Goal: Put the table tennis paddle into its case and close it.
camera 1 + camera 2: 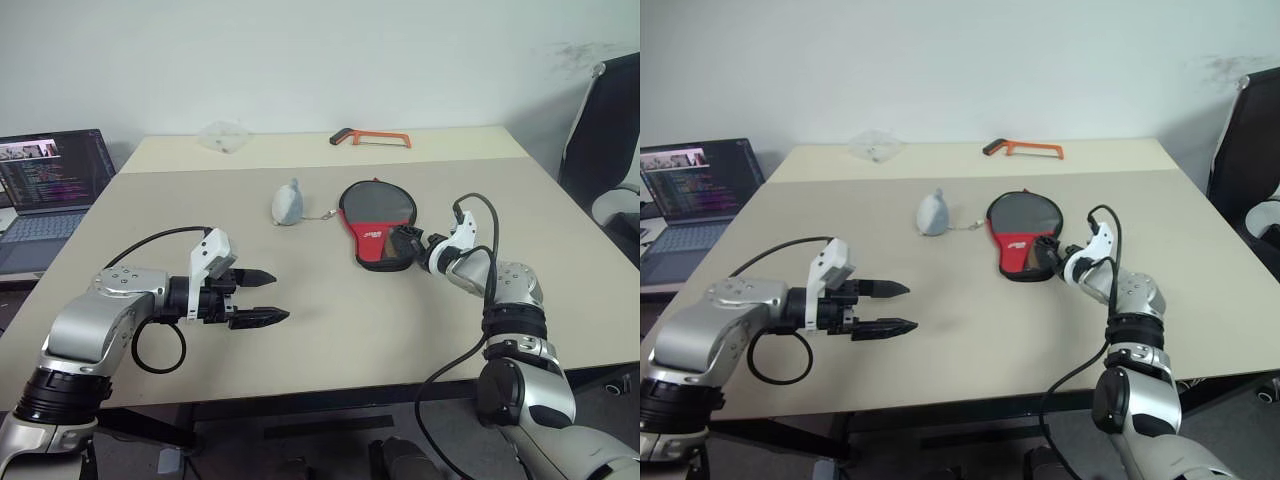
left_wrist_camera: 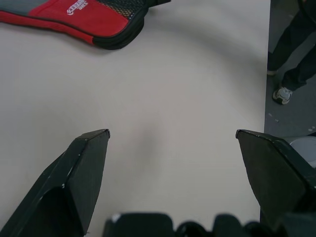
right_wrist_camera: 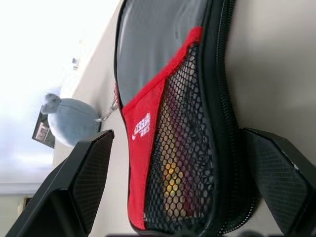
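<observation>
**Both end effectors open, the case lying closed-looking on the worktop**

Nearest to the camera, the left end effector (image 1: 262, 297) hovers over a bare part of the beige worktop (image 1: 330, 330), with its two black fingers spread wide and nothing between them. It points toward the middle of the worktop and is well apart from the task's things.

The right end effector (image 1: 408, 243) is at the narrow handle end of the case (image 1: 376, 222), its fingers also spread wide. In the right wrist view the case (image 3: 168, 123) lies between the two fingers (image 3: 81, 182), but they do not close on it; whether a finger touches the zip edge I cannot tell.

The case lies flat near the centre of the worktop, window side up (grey clear panel, red panel with white lettering, black mesh). Behind the mesh there are orange and reddish shapes, possibly the handle of the table tennis paddle (image 3: 174, 168), but this is not sure.

Just beside the case, on the robot's left, stands a small grey lump (image 1: 287, 204). An orange-handled hacksaw (image 1: 371, 136) lies at the far edge, and a laptop (image 1: 48, 190) stands off the worktop's left side.
</observation>
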Controlling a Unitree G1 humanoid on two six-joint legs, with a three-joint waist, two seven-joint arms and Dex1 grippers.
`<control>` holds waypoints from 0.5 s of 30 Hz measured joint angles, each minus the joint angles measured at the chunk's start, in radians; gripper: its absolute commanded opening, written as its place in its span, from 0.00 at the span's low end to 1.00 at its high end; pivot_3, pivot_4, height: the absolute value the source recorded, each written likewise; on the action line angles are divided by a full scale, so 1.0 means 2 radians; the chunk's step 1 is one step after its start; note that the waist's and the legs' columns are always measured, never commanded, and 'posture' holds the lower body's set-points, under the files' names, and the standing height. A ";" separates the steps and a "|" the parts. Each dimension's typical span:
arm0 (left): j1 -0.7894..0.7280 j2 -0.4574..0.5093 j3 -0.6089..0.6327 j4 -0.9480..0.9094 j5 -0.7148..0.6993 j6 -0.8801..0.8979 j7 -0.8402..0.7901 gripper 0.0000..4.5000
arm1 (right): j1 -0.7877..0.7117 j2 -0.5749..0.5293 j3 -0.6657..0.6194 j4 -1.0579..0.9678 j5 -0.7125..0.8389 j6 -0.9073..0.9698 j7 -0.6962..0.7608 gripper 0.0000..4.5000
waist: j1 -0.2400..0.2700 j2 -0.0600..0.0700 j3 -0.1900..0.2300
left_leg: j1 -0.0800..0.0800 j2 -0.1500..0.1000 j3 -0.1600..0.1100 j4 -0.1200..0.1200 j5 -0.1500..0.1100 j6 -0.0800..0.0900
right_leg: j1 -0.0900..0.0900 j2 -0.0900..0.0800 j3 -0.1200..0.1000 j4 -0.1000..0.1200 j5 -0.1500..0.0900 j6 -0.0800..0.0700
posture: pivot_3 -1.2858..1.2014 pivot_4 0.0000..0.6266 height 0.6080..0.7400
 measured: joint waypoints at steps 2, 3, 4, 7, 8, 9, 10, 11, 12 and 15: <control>0.000 0.000 0.000 0.000 0.000 0.000 0.000 0.99 | 0.005 -0.003 0.004 -0.007 0.000 0.000 0.001 1.00 | 0.000 0.000 0.000 | 0.000 0.000 0.000 0.000 0.000 0.000 | 0.000 0.000 0.000 0.000 0.000 0.000 | 0.52 0.24 1.00; 0.002 0.000 0.000 0.000 0.000 -0.001 0.000 0.99 | 0.010 -0.003 0.005 -0.015 0.000 0.001 0.002 1.00 | 0.000 0.000 0.000 | 0.000 0.000 0.000 0.000 0.000 0.000 | 0.000 0.000 0.000 0.000 0.000 0.000 | 0.52 0.24 1.00; 0.005 0.000 0.000 0.000 0.000 -0.001 0.000 0.99 | 0.016 -0.003 0.007 -0.024 0.000 0.002 0.003 1.00 | 0.000 0.000 0.000 | 0.000 0.000 0.000 0.000 0.000 0.000 | 0.000 0.000 0.000 0.000 0.000 0.000 | 0.52 0.24 1.00; 0.011 0.000 0.000 0.000 0.000 -0.001 0.000 0.99 | 0.032 -0.003 0.008 -0.058 0.001 0.011 0.003 1.00 | 0.000 0.000 0.000 | 0.000 0.000 0.000 0.000 0.000 0.000 | 0.000 0.000 0.000 0.000 0.000 0.000 | 0.52 0.24 1.00; 0.011 0.000 0.000 0.000 0.000 -0.001 0.000 0.99 | 0.034 -0.002 0.008 -0.065 0.002 0.012 0.001 1.00 | 0.000 0.000 0.000 | 0.000 0.000 0.000 0.000 0.000 0.000 | 0.000 0.000 0.000 0.000 0.000 0.000 | 0.52 0.24 1.00; 0.011 0.000 0.000 0.000 0.000 -0.002 0.000 0.99 | 0.034 -0.001 0.008 -0.072 0.002 0.012 -0.003 1.00 | 0.000 0.000 0.000 | 0.000 0.000 0.000 0.000 0.000 0.000 | 0.000 0.000 0.000 0.000 0.000 0.000 | 0.52 0.24 1.00; 0.011 0.000 0.000 0.000 0.000 -0.002 0.000 0.99 | 0.035 -0.001 0.008 -0.078 0.002 0.012 -0.005 1.00 | 0.000 0.000 0.000 | 0.000 0.000 0.000 0.000 0.000 0.000 | 0.000 0.000 0.000 0.000 0.000 0.000 | 0.52 0.24 1.00; 0.011 0.000 0.000 0.000 0.001 -0.002 0.000 0.99 | 0.036 0.000 0.007 -0.080 0.002 0.011 -0.006 1.00 | 0.000 0.000 0.000 | 0.000 0.000 0.000 0.000 0.000 0.000 | 0.000 0.000 0.000 0.000 0.000 0.000 | 0.52 0.24 1.00; 0.010 0.000 0.000 0.001 0.001 -0.002 0.000 0.99 | 0.036 0.000 0.007 -0.080 0.002 0.011 -0.007 1.00 | 0.000 0.000 0.000 | 0.000 0.000 0.000 0.000 0.000 0.000 | 0.000 0.000 0.000 0.000 0.000 0.000 | 0.52 0.24 1.00; 0.010 0.000 0.000 0.001 0.003 -0.003 0.000 0.99 | 0.036 0.005 0.006 -0.078 0.001 0.010 -0.009 1.00 | 0.000 0.000 0.000 | 0.000 0.000 0.000 0.000 0.000 0.000 | 0.000 0.000 0.000 0.000 0.000 0.000 | 0.52 0.24 1.00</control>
